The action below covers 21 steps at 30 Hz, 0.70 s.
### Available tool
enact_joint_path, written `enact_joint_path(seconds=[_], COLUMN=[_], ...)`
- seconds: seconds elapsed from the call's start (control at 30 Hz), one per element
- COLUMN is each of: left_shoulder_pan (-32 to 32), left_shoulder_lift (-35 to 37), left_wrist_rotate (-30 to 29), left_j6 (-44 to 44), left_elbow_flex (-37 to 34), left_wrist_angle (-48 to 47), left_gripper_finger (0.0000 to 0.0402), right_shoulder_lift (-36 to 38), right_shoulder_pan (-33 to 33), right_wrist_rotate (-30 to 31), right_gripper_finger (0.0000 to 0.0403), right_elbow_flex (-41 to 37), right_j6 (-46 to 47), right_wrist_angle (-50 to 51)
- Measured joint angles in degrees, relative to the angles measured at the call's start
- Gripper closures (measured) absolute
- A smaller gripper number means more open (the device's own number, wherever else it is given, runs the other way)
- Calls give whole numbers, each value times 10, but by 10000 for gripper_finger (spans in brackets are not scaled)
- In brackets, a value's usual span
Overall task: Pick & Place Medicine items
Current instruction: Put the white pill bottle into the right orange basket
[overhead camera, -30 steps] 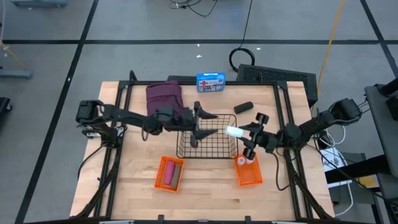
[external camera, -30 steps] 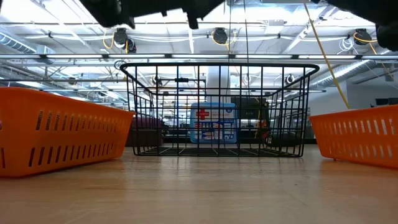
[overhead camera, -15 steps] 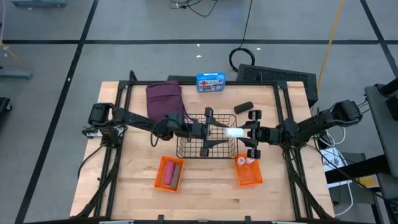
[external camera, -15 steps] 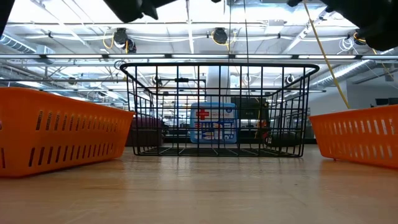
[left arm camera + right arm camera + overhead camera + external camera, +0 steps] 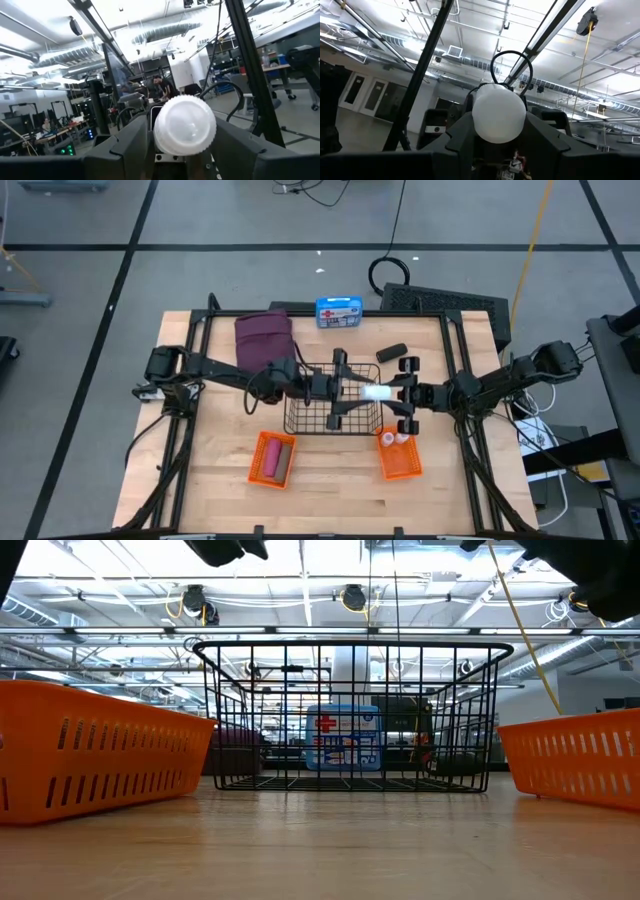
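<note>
A white round bottle (image 5: 376, 391) hangs level over the black wire basket (image 5: 333, 405), and my right gripper (image 5: 393, 392) is shut on it. Its ribbed cap (image 5: 185, 125) points at my left gripper (image 5: 357, 389). That gripper is open, with a finger on either side of the cap end; no touch shows. The maroon pouch (image 5: 265, 335) lies flat at the far left. A dark-grey oblong piece (image 5: 391, 352) lies on the table beyond the basket. More white bottles (image 5: 393, 439) sit in the right orange bin (image 5: 402, 462). A pink cylinder (image 5: 271, 460) lies in the left orange bin (image 5: 256, 470). My right gripper pinches the bottle's smooth bottom end (image 5: 479, 127) between its two fingers (image 5: 456, 140). The fingers come roughly level from the table's right side and lie along the bottle. The bottle is lifted clear above the basket, lying level with its cap toward the table's left.
A blue first-aid box (image 5: 339, 312) stands at the table's far edge. In the low view the wire basket (image 5: 350, 715) stands between the two orange bins (image 5: 95, 750) (image 5: 575, 765), with bare wood in front of them.
My left gripper has gone toward the table's right, up to the bottle's cap end, and its wrist has rolled. My right gripper has rolled about its own line and stays in place; the bottle keeps its place over the basket.
</note>
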State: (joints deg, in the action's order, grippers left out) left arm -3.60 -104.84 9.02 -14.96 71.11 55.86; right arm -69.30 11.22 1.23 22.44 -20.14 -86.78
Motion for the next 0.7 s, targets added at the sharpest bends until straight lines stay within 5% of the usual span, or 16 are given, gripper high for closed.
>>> enact_joint_path(seconds=[0.7], left_shoulder_pan=[-7], left_shoulder_lift=[1], left_wrist_rotate=[4], left_j6=[-29], left_elbow_flex=[1], left_wrist_angle=[17], left_gripper_finger=[216], right_shoulder_lift=[-78], right_shoulder_pan=[-5], right_wrist_rotate=[-33], right_gripper_finger=[281], right_elbow_flex=[79], right_j6=[28], right_wrist_angle=[-28])
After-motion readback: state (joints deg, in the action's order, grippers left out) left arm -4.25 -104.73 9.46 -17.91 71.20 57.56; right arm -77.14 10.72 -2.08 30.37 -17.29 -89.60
